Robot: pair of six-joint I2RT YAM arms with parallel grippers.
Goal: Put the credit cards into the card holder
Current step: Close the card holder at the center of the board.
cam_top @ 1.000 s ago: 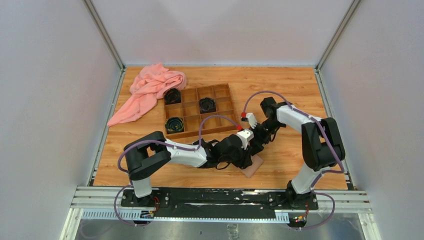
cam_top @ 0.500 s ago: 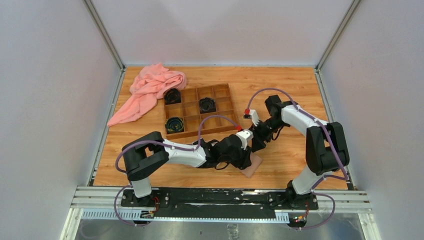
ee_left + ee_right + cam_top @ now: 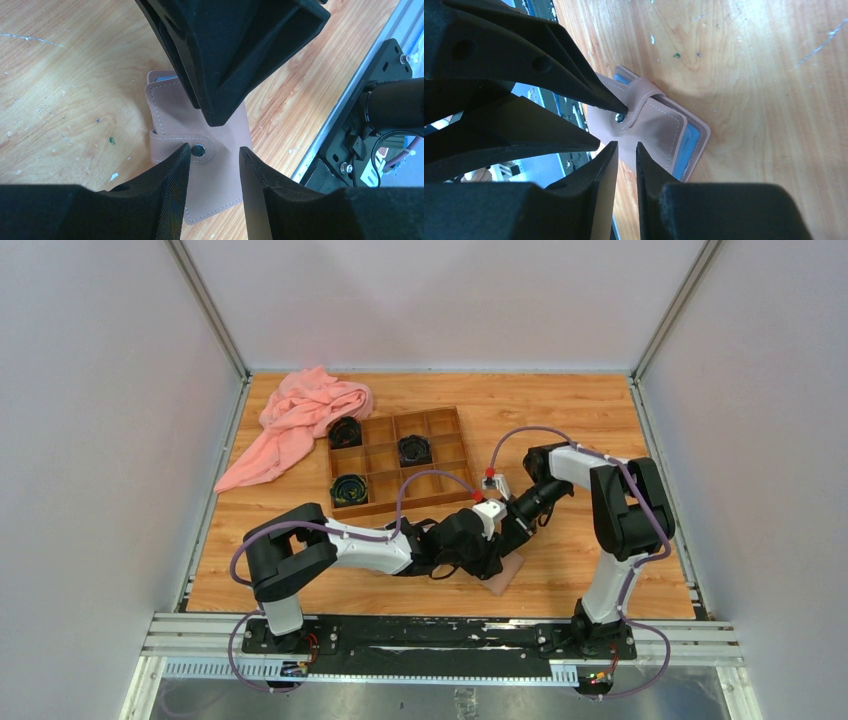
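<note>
White panels are closing in three sides of an orange wood-grain worktop (image 3: 580, 410), where a pink cloth (image 3: 300, 420) is lying at the far left and a wooden compartment box (image 3: 377, 462) left of centre, close to the work. Both arms are meeting low over the card holder (image 3: 508, 572), which is lying flat near the front edge, right of centre. It is shut, its strap (image 3: 644, 97) folded across and fastened at the snap button (image 3: 199, 149), with a pale blue lining peeking out along the edges.

The left gripper (image 3: 214, 152) is hovering with its jaws spread, one on either side of the button; it appears to be steadying the wallet so that it cannot slide, though contact is hard to confirm. The right gripper (image 3: 625, 146) is pointing in from the opposite side with its jaws narrowed to a thin slit. Nothing is visibly caught between them, and the tips are sitting just beside the button.

That pairing suggests one arm is pinning while the other is working at the strap, since the holder has to be unsnapped before anything can go in. No credit cards are showing in any view.
</note>
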